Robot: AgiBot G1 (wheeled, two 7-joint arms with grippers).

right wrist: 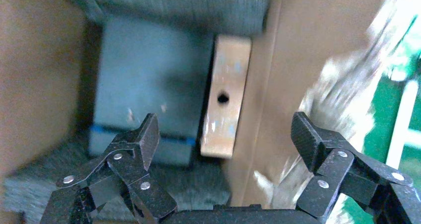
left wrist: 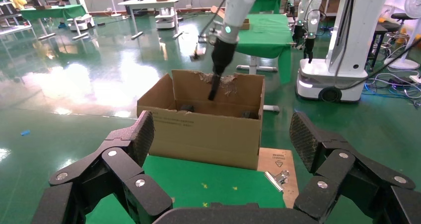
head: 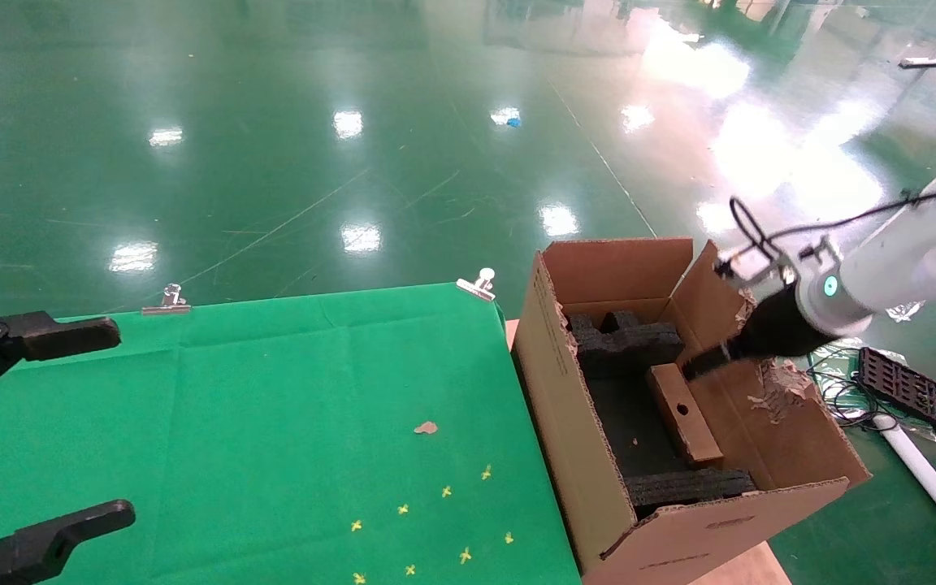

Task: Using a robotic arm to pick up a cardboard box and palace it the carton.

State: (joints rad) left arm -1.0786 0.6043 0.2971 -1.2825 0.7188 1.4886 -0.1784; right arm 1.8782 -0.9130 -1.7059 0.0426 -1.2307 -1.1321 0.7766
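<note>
Head view: idle black left gripper, spread wide, empty, over green table cloth. Small brown cardboard box w/ round hole sits inside large corrugated carton, against its right wall. R wrist view: right gripper wide apart, empty, above box; torn flap could snag the fingers.

Small cardboard box lies on edge inside the open carton.

the head view looks forward and down from above onto the green table and the carton at its right edge, with floor beyond. the left wrist view looks level across the table toward the carton from farther off, the hall behind it. the right wrist view looks straight down, close, into the carton. all three share the carton.
</note>
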